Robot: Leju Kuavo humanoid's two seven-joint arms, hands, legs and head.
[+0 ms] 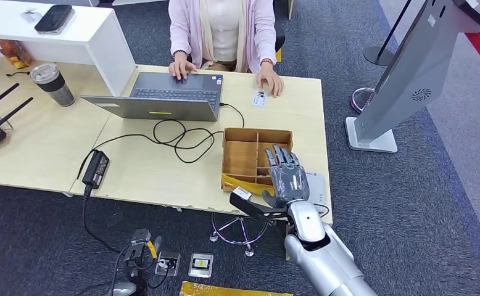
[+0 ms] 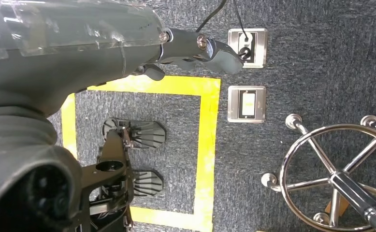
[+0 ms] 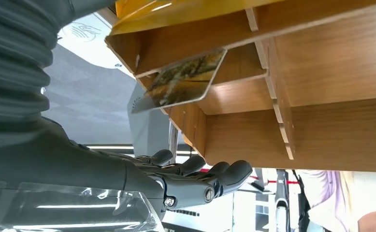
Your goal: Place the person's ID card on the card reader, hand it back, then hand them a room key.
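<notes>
The ID card [image 1: 260,97] lies on the table's far side, right by the person's hand [image 1: 269,80]. My right hand [image 1: 285,176] hovers flat over the near right corner of a wooden compartment box [image 1: 240,154], fingers stretched out and holding nothing. A picture-printed card [image 3: 181,82] leans in one of the box's [image 3: 321,72] near compartments, just beside my right hand. A white flat card reader [image 1: 316,185] lies beside the box at the table's near right corner, partly under my hand. My left hand [image 2: 195,50] hangs down above the floor with nothing in it.
A person sits at the far side with one hand resting on a laptop [image 1: 163,95]. Black cables [image 1: 176,139] and a power brick [image 1: 95,168] lie mid-table. A tumbler [image 1: 52,83] stands at the left. A stool base [image 1: 240,228] sits below the table edge, and a grey kiosk stand [image 1: 404,74] rises at the right.
</notes>
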